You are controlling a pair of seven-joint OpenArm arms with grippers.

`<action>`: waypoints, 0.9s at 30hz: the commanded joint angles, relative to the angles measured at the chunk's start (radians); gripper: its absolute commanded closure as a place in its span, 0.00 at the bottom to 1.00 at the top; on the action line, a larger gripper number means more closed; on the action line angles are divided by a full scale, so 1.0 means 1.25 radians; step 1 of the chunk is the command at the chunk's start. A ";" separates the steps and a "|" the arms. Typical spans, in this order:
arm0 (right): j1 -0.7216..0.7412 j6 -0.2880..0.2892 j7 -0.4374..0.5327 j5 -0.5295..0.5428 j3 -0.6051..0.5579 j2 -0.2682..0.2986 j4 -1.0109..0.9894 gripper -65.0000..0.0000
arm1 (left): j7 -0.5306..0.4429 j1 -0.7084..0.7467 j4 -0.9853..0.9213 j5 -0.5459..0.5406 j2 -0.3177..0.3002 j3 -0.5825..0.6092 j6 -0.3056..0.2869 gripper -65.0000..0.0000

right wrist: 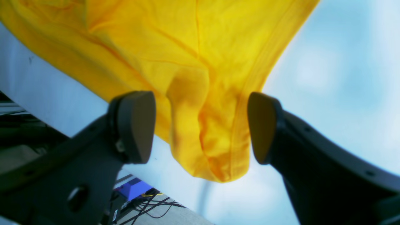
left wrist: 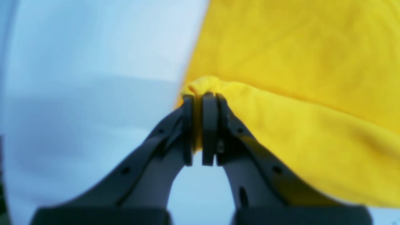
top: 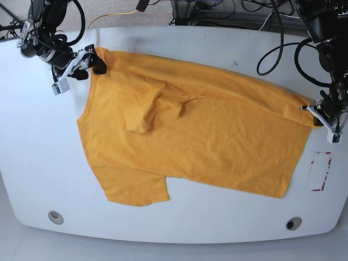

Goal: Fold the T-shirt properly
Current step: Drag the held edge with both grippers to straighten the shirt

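While the T-shirt (top: pixel 217 136) lies spread across the white table (top: pixel 32 163), the left gripper (left wrist: pixel 201 131) pinches its hem corner and the right gripper (right wrist: pixel 201 128) gapes around a shoulder fold. Soft, light, limp cloth; best gripped at seamed edges, likely sagging if lifted.

The T-shirt (top: pixel 206 141) lies spread across the table (top: pixel 32 163), a pincer at each far corner.

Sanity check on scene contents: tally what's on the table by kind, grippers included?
T-shirt, orange-yellow: 1
Grippers: 2. The left gripper has its jaws shut on a shirt corner; the right gripper has its jaws open around another corner.
Red-and-white marking on the table: 1
Round table fittings: 2
Total: 6
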 commanded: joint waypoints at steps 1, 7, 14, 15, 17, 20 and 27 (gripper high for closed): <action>0.005 0.001 0.016 0.014 0.003 0.014 0.015 0.33 | -0.017 -0.043 -0.023 -0.006 -0.016 0.011 -0.001 1.00; 0.013 0.001 0.016 0.017 0.003 0.014 0.015 0.33 | -0.018 -0.117 -0.125 -0.005 -0.018 0.060 0.000 1.00; 0.018 0.001 0.016 0.017 0.003 0.015 0.018 0.33 | -0.037 -0.135 -0.171 0.055 -0.039 0.064 0.000 1.00; 0.015 0.001 0.016 0.017 0.003 0.015 0.025 0.33 | -0.044 -0.142 -0.180 0.060 -0.040 0.067 0.000 1.00; 0.012 0.001 0.016 0.015 0.003 0.015 0.044 0.33 | -0.054 -0.151 -0.214 0.072 -0.046 0.076 0.000 0.95; 0.012 0.001 0.016 0.015 0.003 0.015 0.055 0.33 | -0.067 -0.172 -0.254 0.083 -0.054 0.072 0.000 0.84; -0.013 0.001 0.012 0.015 0.002 0.009 0.083 0.33 | -0.115 -0.180 -0.271 0.084 -0.059 0.077 0.000 0.55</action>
